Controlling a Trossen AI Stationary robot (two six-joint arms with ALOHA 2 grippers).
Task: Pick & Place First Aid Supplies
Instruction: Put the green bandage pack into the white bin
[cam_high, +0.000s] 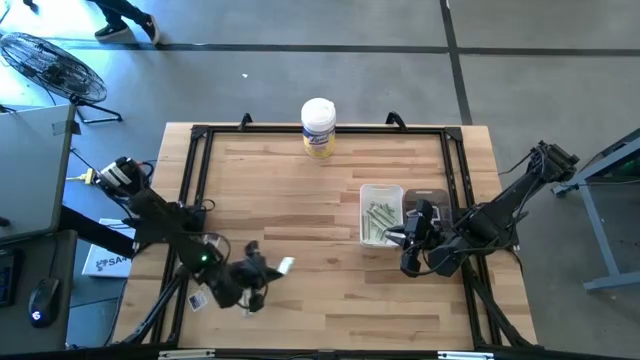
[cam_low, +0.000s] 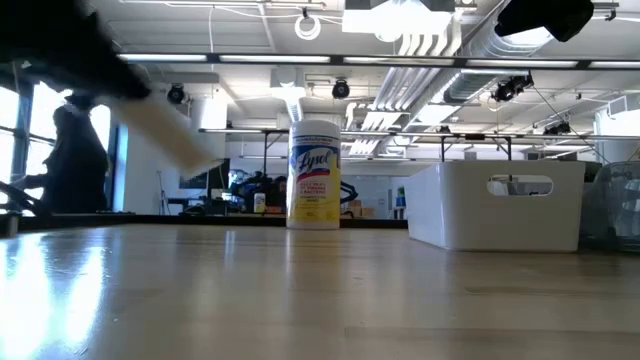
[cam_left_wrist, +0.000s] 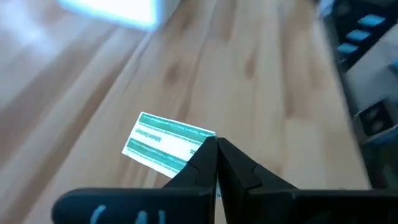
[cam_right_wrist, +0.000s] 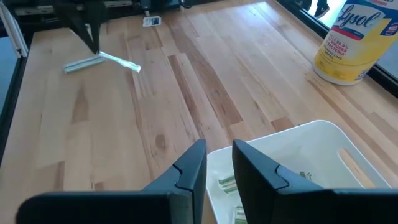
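My left gripper (cam_high: 262, 275) is at the table's near left and is shut on a narrow green-white strip packet (cam_left_wrist: 166, 144). The packet also shows in the high view (cam_high: 285, 265) and the right wrist view (cam_right_wrist: 121, 61). My right gripper (cam_right_wrist: 217, 165) is open and empty, over the near edge of a white bin (cam_high: 381, 213) at the table's right. Several green-white strips (cam_right_wrist: 227, 183) lie in the bin. A tiny white square with a dark mark (cam_right_wrist: 151, 22) lies on the table to the left of my left gripper. My left gripper pinches one end of the strip packet (cam_left_wrist: 200, 145) between its two fingertips. The fingers come from above, at a slant. The packet sticks out sideways from the tips toward the table's right, slanting downward, and is lifted clear of the table.
A tall white canister with a yellow label (cam_high: 318, 127) stands at the far middle of the table. A black frame (cam_high: 200, 135) runs around the wooden top. Bare wood lies between my two grippers. A person stands beyond the table (cam_low: 80, 160).
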